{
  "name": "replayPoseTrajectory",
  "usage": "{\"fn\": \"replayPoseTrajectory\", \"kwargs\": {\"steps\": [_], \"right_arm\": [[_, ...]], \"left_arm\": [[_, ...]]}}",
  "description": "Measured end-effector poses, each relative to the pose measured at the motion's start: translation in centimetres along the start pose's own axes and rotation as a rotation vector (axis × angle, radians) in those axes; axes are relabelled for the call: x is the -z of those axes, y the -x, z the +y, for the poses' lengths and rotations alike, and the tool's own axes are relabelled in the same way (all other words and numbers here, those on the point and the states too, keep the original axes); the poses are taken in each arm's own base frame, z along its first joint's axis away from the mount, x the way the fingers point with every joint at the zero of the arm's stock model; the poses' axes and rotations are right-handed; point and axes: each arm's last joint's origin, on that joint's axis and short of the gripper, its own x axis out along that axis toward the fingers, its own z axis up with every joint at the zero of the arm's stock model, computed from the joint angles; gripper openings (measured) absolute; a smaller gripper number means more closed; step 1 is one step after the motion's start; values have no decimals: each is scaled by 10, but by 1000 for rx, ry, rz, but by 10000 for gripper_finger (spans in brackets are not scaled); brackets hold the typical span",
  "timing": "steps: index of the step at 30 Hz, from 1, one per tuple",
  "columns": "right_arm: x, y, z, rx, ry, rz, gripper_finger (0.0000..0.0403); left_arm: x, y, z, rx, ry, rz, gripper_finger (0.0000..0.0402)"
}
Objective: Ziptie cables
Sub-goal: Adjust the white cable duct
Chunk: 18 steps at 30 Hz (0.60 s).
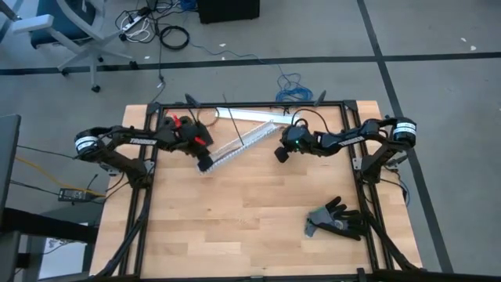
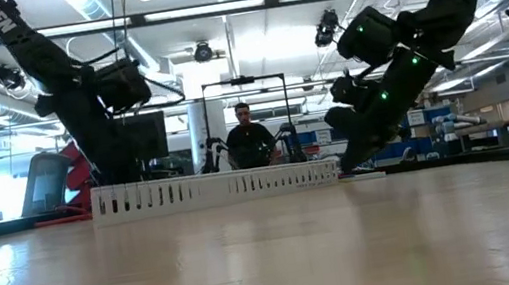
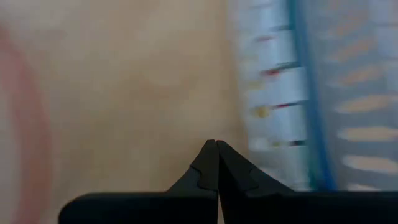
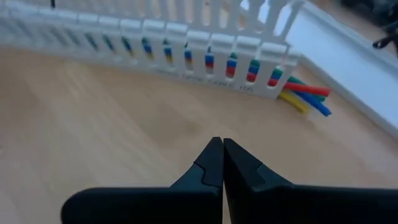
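Both my claws pinched together and empty, cables lying inside the slotted duct between them.

From above, my left gripper sits at the duct's near end, my right gripper beside its far end. My right wrist view shows the cables poking from the duct's end, running along it, ahead of me. No ziptie visible.

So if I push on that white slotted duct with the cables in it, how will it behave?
The white slotted duct looks like thin plastic lying loose on the table, so it would probably slide or pivot rather than resist. Its thin slotted fingers likely flex under a push. The cables poking from its end look soft and would probably drag along with it.
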Motion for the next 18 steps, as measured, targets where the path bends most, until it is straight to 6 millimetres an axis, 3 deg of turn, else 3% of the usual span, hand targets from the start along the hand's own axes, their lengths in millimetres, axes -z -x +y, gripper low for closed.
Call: {"fn": "replayPoseTrajectory", "kwargs": {"steps": [11,18], "right_arm": [[-12,-5,-18,-2,-15,-48,0],[-16,-8,-16,-73,-30,-91,0]], "left_arm": [[-1,2,-87,312,-175,-113,1],[-14,11,-109,384,-230,-325,1]]}}
